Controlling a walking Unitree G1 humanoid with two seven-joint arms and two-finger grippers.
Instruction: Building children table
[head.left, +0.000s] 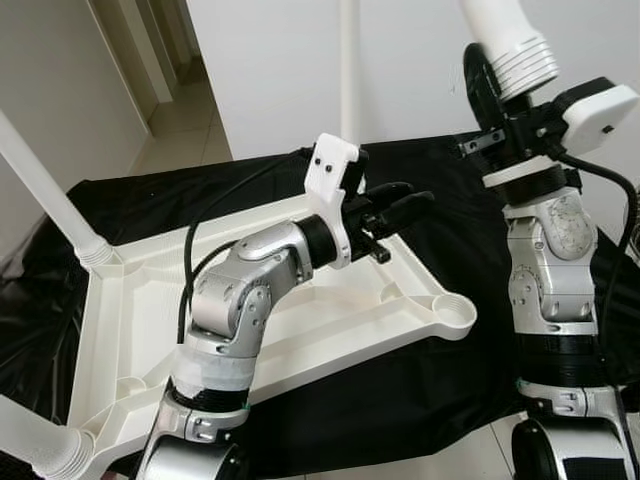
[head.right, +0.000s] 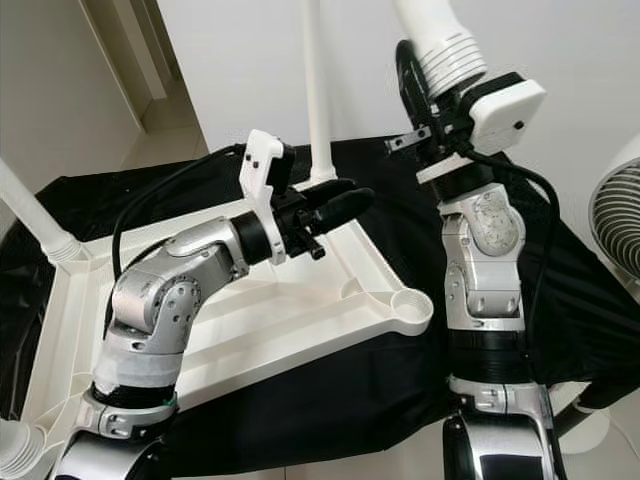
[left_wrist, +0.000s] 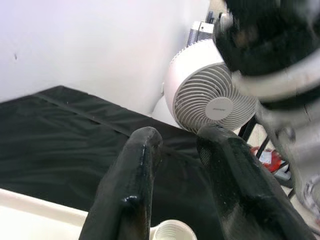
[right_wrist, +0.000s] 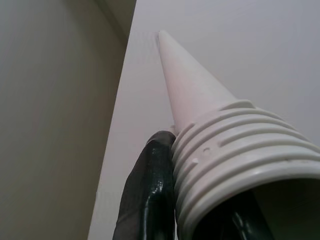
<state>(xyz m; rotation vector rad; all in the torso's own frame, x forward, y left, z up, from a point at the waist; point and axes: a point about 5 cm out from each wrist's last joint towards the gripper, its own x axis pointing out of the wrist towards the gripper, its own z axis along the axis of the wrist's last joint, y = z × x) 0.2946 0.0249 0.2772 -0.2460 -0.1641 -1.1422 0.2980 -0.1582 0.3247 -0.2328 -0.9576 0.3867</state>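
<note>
Nearest the head camera, the left arm's silver elbow rose over the tabletop (head.left: 300, 330), a white plastic slab that lay upside down on a black cloth (head.left: 440, 400). Three legs already stood in its corner sockets: one at the far left corner (head.left: 45, 190), one at the near left corner (head.left: 35, 440), one at the far corner behind the left gripper (head.right: 318, 90). One socket (head.left: 452, 312), at the corner nearest the right arm, stood open and unfilled.

That left gripper (head.left: 400, 210) hovered well above the slab's far rim, its fingers (left_wrist: 135, 185) slightly apart and holding nothing. Beyond them, in the left wrist view, a white fan (left_wrist: 212, 97) stood past the cloth.

The right gripper (head.right: 430, 95) was raised well above the slab and clamped on the fourth leg (head.left: 510, 40), whose threaded end pointed down while the taper ran up out of sight.

By my judgement the step in hand was fitting the last leg. The next move called for carrying its threaded end down over the open socket, keeping it upright, then turning it in while the left gripper steadied the slab against sliding.
</note>
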